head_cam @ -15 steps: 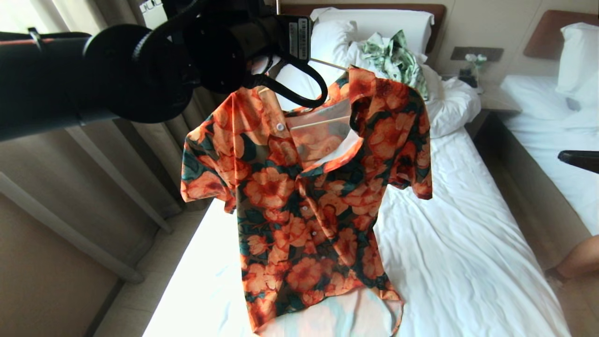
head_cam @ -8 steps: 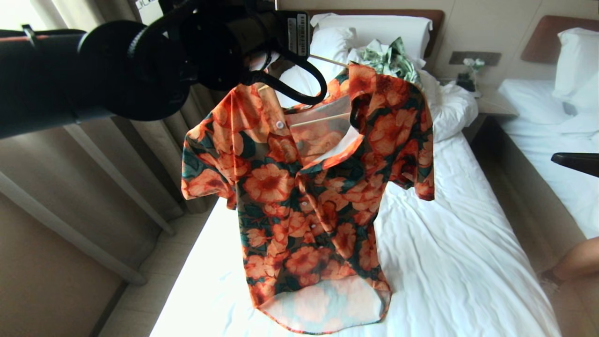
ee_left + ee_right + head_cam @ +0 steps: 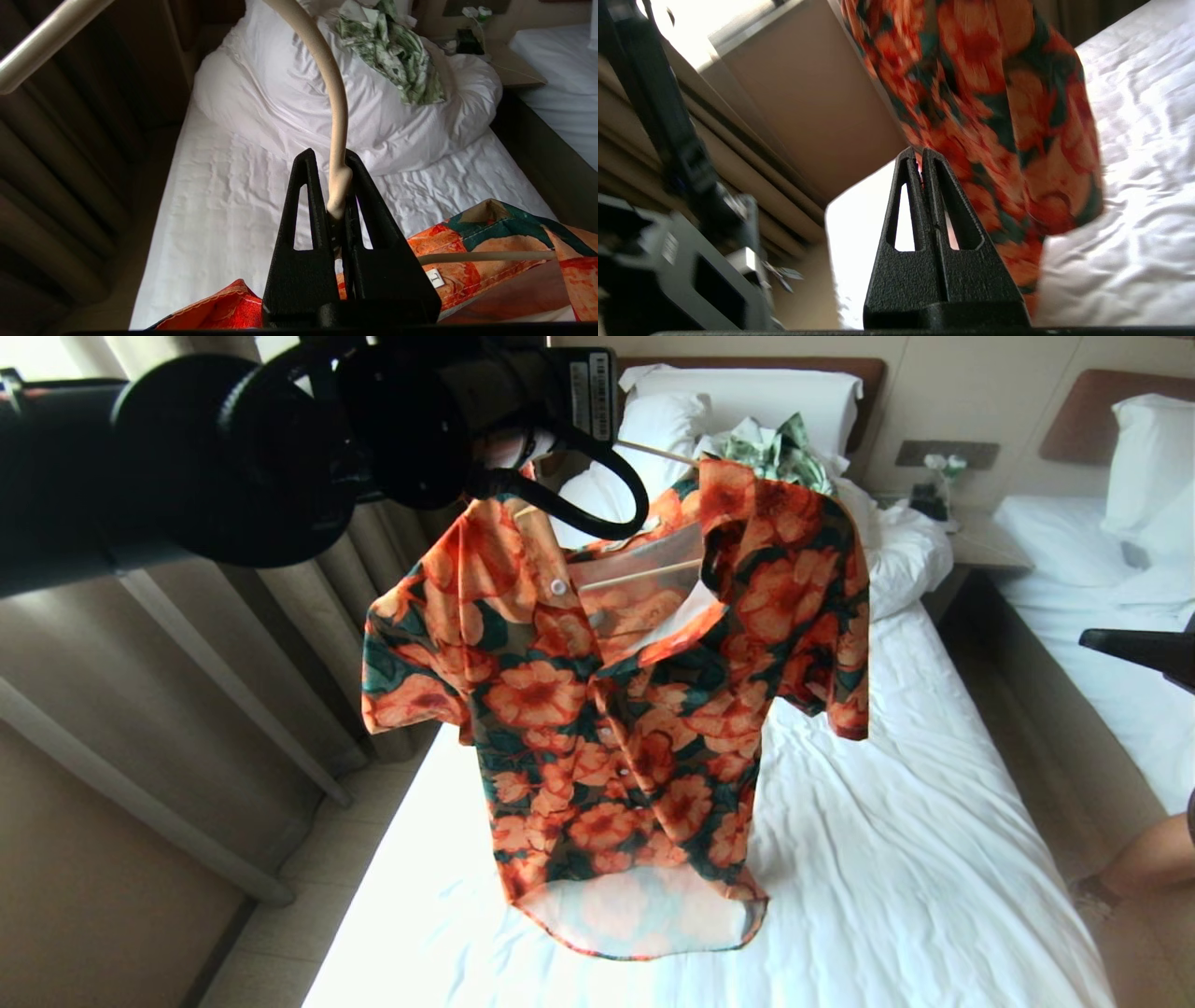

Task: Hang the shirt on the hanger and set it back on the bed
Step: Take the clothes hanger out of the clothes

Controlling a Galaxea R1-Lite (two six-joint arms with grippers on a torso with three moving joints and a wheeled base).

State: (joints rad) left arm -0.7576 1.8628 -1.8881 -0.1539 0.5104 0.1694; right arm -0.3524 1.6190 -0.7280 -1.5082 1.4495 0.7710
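The left pincer (image 3: pixel 334 186) was clamped on the neck of the hanger (image 3: pixel 337 116), just below the curved hook; in the head view the pincer itself was hidden behind the left arm (image 3: pixel 187 457), which filled the upper left corner. The hook's upper end ran out of the left wrist view. The shirt (image 3: pixel 616 709) hung on the hanger above the bed (image 3: pixel 915 784), collar open, with one hanger bar visible across the neckline. Whether the hem touched the sheet could not be determined. The right pincer (image 3: pixel 922 156) was fully closed and held nothing; it stood beside the shirt's lower part, and in the head view only its dark fingertips showed at the right edge. A green-and-white garment (image 3: pixel 780 453) lay on the bunched duvet (image 3: pixel 896 551). A person's limb was cut off at the lower right edge.

Compared with one second earlier, the whole head view had shifted, and the shirt's hem now showed entirely in view.
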